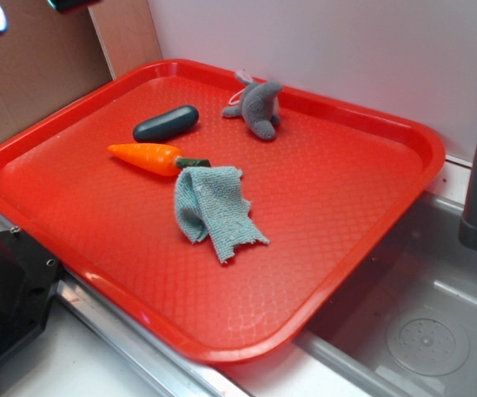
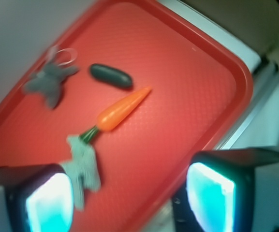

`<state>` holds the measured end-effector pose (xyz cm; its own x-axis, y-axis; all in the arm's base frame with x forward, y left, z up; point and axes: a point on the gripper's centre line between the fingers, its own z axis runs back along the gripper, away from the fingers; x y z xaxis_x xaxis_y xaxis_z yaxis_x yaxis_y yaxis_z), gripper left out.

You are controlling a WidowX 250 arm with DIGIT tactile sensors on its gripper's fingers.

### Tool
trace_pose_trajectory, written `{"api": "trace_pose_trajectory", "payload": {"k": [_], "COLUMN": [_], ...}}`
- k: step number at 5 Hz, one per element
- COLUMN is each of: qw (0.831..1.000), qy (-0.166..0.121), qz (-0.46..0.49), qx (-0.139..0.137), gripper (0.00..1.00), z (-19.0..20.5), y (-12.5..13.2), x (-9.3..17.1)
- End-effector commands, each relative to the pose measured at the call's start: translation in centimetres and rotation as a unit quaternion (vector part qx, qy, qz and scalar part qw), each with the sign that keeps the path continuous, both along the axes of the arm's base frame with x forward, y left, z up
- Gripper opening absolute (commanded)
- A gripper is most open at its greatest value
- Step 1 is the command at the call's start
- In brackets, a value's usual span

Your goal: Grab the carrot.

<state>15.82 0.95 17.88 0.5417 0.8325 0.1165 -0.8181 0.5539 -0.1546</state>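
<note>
Claw [image 2: 129, 200] spread wide, empty | carrot [image 2: 121, 109] lies well apart, beyond fingertips on tray [image 2: 197, 87]

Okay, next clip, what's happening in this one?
A robot arm is set to grab the carrot, which lies untouched on a red tray, its green stem end against a crumpled blue-grey cloth. A dark teal oblong and a small grey plush toy lie farther back. In the wrist view the gripper is open, well above the tray and holding nothing.
</note>
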Motion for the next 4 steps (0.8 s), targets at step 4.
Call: {"api": "trace_pose_trajectory", "payload": {"k": [4], "qw": [0.943], "qy": [0.011], "qz": [0.332], "qx": [-0.011], "gripper": [1.0], "z": [-12.4], "y": [2.0], "x": [5.7]}}
